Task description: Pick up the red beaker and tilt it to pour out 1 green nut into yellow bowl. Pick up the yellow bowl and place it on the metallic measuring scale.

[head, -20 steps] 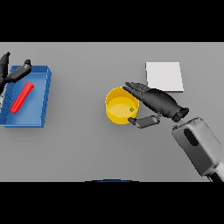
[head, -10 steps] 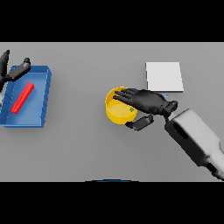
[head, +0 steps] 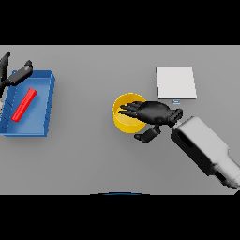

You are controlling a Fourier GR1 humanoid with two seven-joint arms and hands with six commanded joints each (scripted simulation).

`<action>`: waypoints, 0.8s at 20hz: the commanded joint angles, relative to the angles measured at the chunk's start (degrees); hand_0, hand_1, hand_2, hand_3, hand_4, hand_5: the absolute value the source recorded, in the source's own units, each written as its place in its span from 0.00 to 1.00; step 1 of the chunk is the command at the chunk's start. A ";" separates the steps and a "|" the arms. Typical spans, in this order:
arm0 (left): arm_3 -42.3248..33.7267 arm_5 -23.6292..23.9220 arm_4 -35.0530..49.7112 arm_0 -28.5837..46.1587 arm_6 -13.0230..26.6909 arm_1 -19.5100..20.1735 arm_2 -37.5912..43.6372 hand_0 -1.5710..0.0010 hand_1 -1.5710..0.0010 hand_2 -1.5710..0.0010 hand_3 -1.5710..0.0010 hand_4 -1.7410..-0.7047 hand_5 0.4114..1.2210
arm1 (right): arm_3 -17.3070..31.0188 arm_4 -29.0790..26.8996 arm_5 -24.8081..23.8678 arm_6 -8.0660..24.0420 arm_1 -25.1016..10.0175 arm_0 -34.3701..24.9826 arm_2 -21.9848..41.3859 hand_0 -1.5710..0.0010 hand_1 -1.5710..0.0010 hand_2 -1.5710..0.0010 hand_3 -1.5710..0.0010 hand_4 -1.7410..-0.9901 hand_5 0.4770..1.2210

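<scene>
Right hand (head: 154, 114): dark, at the centre of the table (head: 93, 159), arm entering from 4 o'clock. Fingers (head: 129, 108) are stretched nearly straight and lie spread over the open top of the bowl (head: 121, 121), reaching toward 9 o'clock; the thumb (head: 146, 135) hangs curled outside the bowl's rim at its 4 o'clock side. The hand spans the rim from above and beside (whether fingers or thumb actually press on the wall cannot be told).

Bowl: yellow, round, upright on the table, partly covered by the hand. Its contents are hidden.

Scale (head: 176, 82): pale square plate, flat on the table at 2 o'clock from the bowl, near it but apart.

Tray (head: 47, 101): blue, rectangular, at the table's 9 o'clock edge, well apart from the bowl.

Beaker (head: 24, 105): red, long, lying on its side slantwise inside the tray.

Left hand (head: 15, 75): dark, at the tray's 11 o'clock corner, fingers spread apart, holding nothing.
</scene>
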 commanded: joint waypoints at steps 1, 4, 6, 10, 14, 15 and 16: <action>-0.13 0.09 -0.04 0.42 0.03 0.09 -0.17 1.00 1.00 1.00 1.00 0.91 0.38 | 0.64 0.00 0.08 -0.36 0.18 -0.25 0.14 1.00 1.00 1.00 1.00 0.62 0.29; -1.47 0.32 0.01 1.15 0.27 0.64 -0.40 1.00 1.00 1.00 1.00 0.92 0.39 | 2.62 -0.13 0.04 -1.31 0.56 -0.88 0.21 1.00 1.00 1.00 1.00 0.61 0.31; -1.33 0.44 0.01 1.00 0.11 0.27 -0.39 1.00 1.00 1.00 1.00 0.91 0.39 | 3.26 0.12 -0.61 -2.84 0.45 -1.03 0.53 1.00 1.00 0.99 0.98 0.61 0.32; -2.79 1.35 -0.28 1.18 1.16 1.18 -0.53 1.00 1.00 1.00 1.00 0.91 0.40 | 5.46 -0.02 -1.68 -2.78 1.81 -1.45 0.26 1.00 0.99 0.95 0.92 0.54 0.43; -2.90 1.16 -0.18 0.93 1.13 1.17 -0.46 1.00 1.00 1.00 1.00 0.92 0.39 | 5.15 0.65 -0.92 -1.52 1.88 -1.82 0.89 0.70 0.76 0.76 0.73 0.35 0.70; -3.31 1.45 -0.16 1.47 1.35 1.42 -0.57 1.00 1.00 1.00 1.00 0.91 0.40 | 5.20 0.65 -0.81 -2.20 1.86 -1.69 1.17 0.60 0.68 0.69 0.59 0.36 0.76; -2.09 1.16 -0.37 1.01 1.54 1.04 -0.57 1.00 1.00 1.00 1.00 0.92 0.40 | 4.63 0.49 -0.29 -2.20 1.43 -1.61 1.09 0.50 0.59 0.62 0.47 0.36 0.81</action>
